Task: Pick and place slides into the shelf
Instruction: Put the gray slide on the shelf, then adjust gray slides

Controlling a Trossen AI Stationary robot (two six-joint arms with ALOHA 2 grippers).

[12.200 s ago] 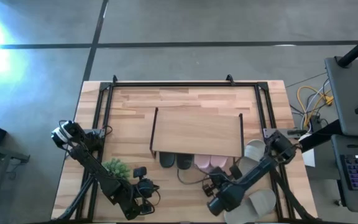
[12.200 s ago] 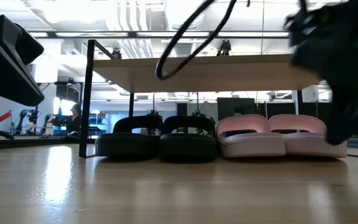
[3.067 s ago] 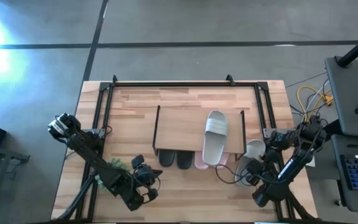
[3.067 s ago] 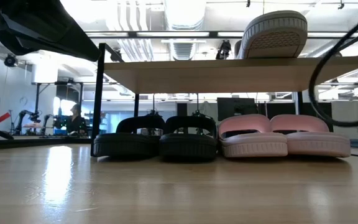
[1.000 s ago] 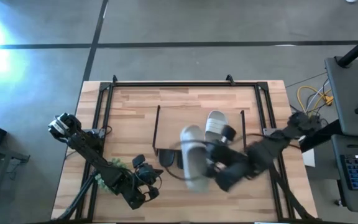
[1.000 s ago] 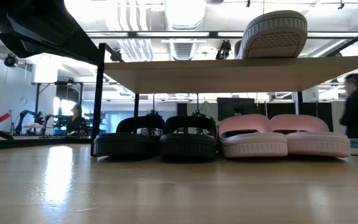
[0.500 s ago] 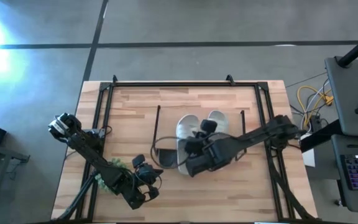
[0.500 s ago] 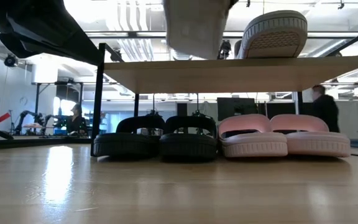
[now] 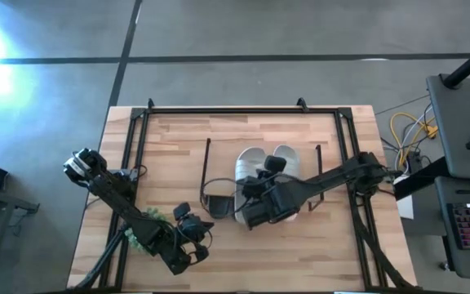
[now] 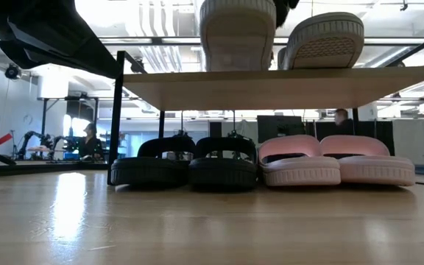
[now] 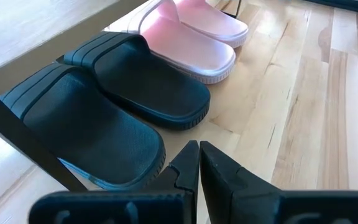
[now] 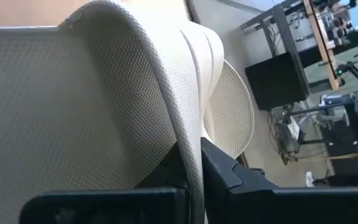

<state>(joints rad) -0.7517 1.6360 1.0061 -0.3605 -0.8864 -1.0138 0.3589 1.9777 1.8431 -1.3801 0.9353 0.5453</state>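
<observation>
Grey-beige slide [image 9: 249, 167], fingers of right gripper [image 9: 261, 198] clamped on its strap, now is held tilted just over the shelf [image 10: 271, 79] beside its mate [image 9: 284, 159]; release follows.

One slide atop shelf [image 10: 271, 79], a second held just over it; four slides [image 10: 223, 165] beneath in row.

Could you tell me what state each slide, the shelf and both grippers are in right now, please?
Black slides: paired under the shelf, flat on the table.
Pink slides: under the shelf, beside the black pair.
First grey-beige slide: resting on the shelf top.
Second grey-beige slide: held tilted just over the shelf top, strap pinched.
Shelf: upright.
Right gripper: shut on the second slide.
Left gripper: shut, empty, near the black slides.
</observation>
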